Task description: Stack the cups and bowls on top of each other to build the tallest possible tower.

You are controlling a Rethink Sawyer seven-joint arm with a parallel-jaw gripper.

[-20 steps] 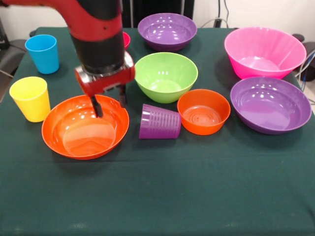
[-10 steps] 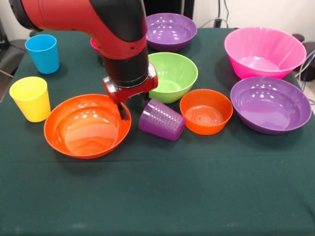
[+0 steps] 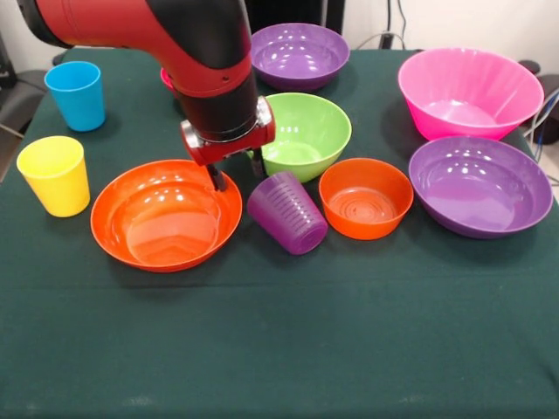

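My gripper (image 3: 236,176) is open and low over the right rim of the wide orange bowl (image 3: 157,223). One finger (image 3: 214,181) is inside the rim; the other (image 3: 258,168) is outside, touching or almost touching the purple cup (image 3: 288,212). The purple cup is tilted on its side between that bowl and the small orange bowl (image 3: 365,199). The yellow cup (image 3: 54,175) and blue cup (image 3: 74,94) stand upright at the left. The green bowl (image 3: 306,135) is behind the gripper. The small red bowl (image 3: 165,80) is mostly hidden behind the arm. No tower stands.
A purple bowl (image 3: 297,54) sits at the back centre. The pink bowl (image 3: 469,92) and a second purple bowl (image 3: 480,185) are at the right. All rest on the dark green tablecloth (image 3: 279,349), with open cloth along the near side.
The gripper moved right from over the wide orange bowl's middle to its right rim. The bowl slid right and the purple cup was nudged and turned.
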